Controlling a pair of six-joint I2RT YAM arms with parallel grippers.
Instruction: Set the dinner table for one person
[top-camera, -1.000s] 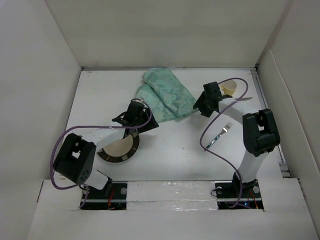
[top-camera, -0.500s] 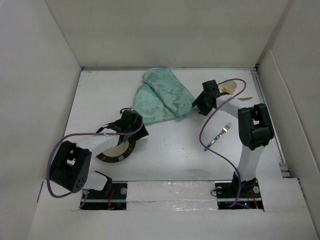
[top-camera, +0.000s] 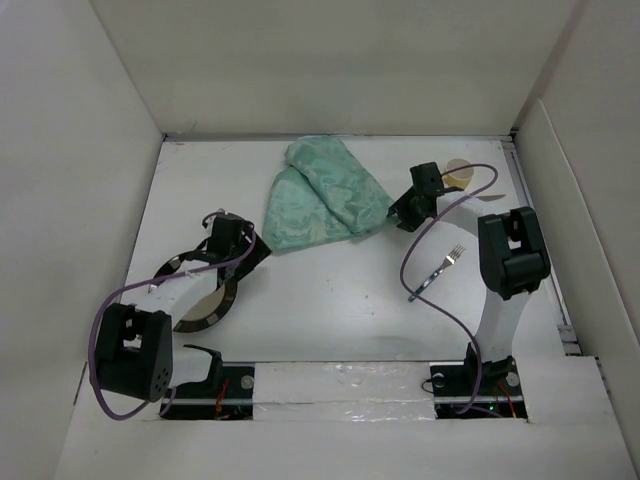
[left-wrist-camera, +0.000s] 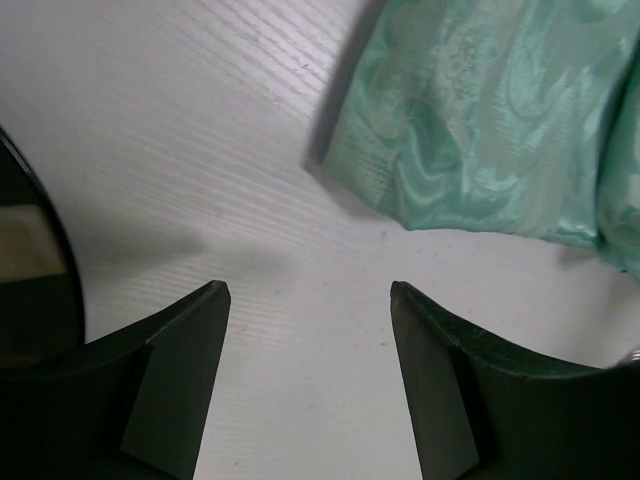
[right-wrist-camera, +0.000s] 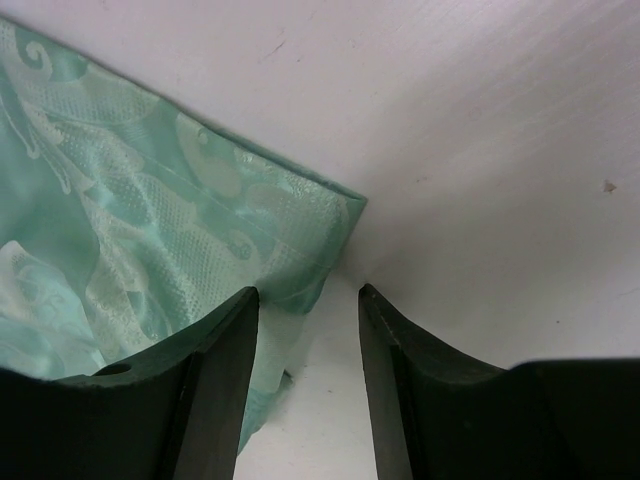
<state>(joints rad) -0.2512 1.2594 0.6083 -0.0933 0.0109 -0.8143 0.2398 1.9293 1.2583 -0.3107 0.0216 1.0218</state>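
Note:
The white dinner table (top-camera: 330, 300) holds a folded green patterned placemat (top-camera: 320, 195) at the back centre. My left gripper (top-camera: 248, 245) is open and empty, low over bare table beside the placemat's near left corner (left-wrist-camera: 480, 120). A dark-rimmed plate (top-camera: 200, 305) lies under the left arm; its rim shows in the left wrist view (left-wrist-camera: 30, 280). My right gripper (top-camera: 398, 215) is open at the placemat's right corner (right-wrist-camera: 300, 230), and that corner lies at its fingertips (right-wrist-camera: 240, 310). A fork (top-camera: 440, 268) and a tan cup (top-camera: 460, 172) lie on the right.
White wall panels (top-camera: 100, 150) enclose the table on three sides. Purple cables loop off both arms; the right one (top-camera: 410, 270) hangs close to the fork.
My left gripper has swung left and back from the placemat's edge. The plate now lies further left. My right gripper has shifted only slightly.

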